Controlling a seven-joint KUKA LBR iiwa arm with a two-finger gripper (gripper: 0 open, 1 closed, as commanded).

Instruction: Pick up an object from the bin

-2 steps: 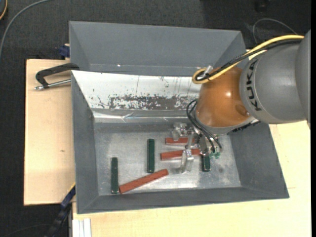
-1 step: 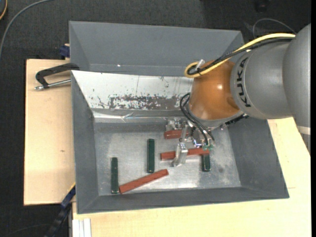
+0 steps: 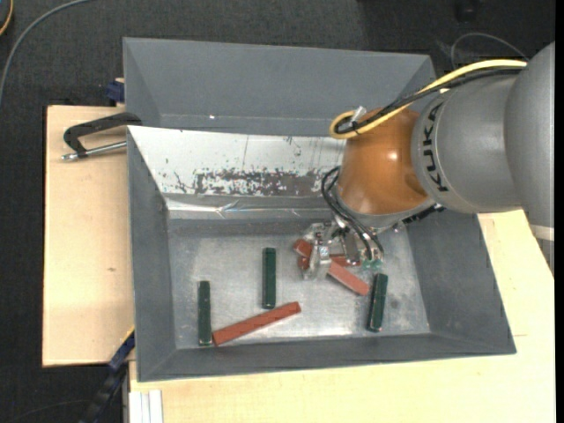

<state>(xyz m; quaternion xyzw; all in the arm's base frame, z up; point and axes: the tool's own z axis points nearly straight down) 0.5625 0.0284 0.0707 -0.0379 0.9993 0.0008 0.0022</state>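
Observation:
My gripper reaches down to the right middle of the bin floor, right over a short red block that lies slanted beneath it. A bit of red also shows at the fingers' left side, and I cannot make out whether it is clamped. Just to the right of the red block a dark green bar lies nearly upright. Another dark green bar lies left of the gripper, apart from it.
A long red bar lies slanted near the front wall, and a third dark green bar lies at the front left. The arm with its orange cover hangs over the bin's right back part.

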